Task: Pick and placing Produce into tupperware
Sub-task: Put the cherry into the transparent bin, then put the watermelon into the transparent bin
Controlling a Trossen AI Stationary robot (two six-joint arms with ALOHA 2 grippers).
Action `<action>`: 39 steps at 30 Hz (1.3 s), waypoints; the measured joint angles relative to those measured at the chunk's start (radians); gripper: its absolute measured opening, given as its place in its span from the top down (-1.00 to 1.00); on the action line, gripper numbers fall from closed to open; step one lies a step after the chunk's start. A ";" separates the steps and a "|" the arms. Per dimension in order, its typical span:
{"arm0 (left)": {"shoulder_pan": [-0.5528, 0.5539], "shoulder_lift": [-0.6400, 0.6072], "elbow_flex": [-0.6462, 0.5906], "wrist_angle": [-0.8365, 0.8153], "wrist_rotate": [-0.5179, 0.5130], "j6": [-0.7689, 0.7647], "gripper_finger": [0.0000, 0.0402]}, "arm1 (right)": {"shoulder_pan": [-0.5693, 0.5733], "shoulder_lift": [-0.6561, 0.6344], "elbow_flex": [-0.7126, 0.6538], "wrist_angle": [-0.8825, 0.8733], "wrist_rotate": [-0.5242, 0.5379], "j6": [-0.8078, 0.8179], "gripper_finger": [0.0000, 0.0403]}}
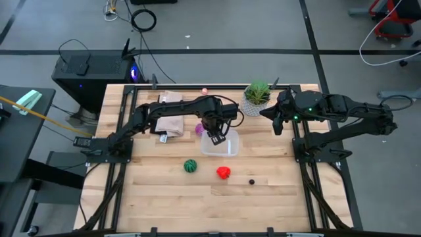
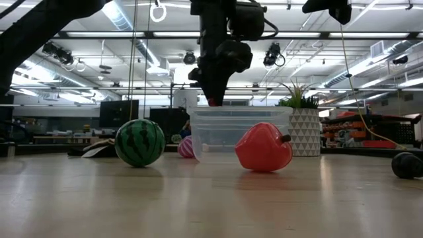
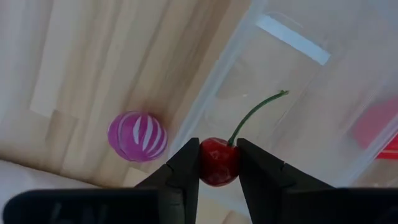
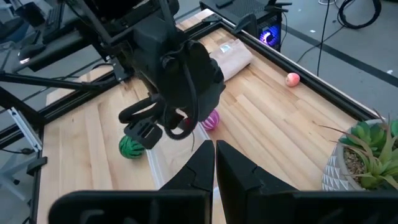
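From above, the left gripper [image 1: 215, 136] is seen held over the rim of the clear, round-cornered tupperware [image 1: 227, 149] on the pale plank table [image 1: 164, 197]. A green striped ball [image 1: 190, 166], a red lumpy piece [image 1: 223, 173] and a small dark bit [image 1: 251, 182] are laid on the wood nearer the front edge; a purple-pink ball [image 1: 198, 129] is found just beside the tub. The right gripper [image 1: 278, 125] is kept raised near the leafy potted plant [image 1: 257, 96].

At table height, the translucent tub [image 2: 238, 135] is shown with the glossy red piece [image 2: 264, 147] in front of it and the watermelon-striped ball [image 2: 140, 142] apart to one side.

In the left wrist view, a shiny red cherry [image 3: 218, 162] with a thin curved green stem is pinched between the two dark fingers [image 3: 184, 180], above the tub's smooth wall [image 3: 280, 93]; the white-striped purple-pink ball [image 3: 137, 136] is seen on the wood alongside.

In the right wrist view, the right arm's fingers [image 4: 199, 168] are pressed together, and a tiny pink piece [image 4: 291, 79] is seen by the table's far rail.
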 joint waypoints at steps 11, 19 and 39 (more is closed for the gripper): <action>-0.014 0.000 0.000 0.000 0.029 -0.032 0.48 | 0.000 0.000 0.000 0.000 0.000 0.000 0.89; -0.013 0.000 0.000 -0.001 0.026 -0.031 0.37 | 0.000 0.000 0.000 0.000 0.000 0.000 0.89; -0.013 -0.050 -0.001 0.035 -0.057 0.087 0.20 | 0.000 0.000 0.000 0.000 0.000 0.000 0.89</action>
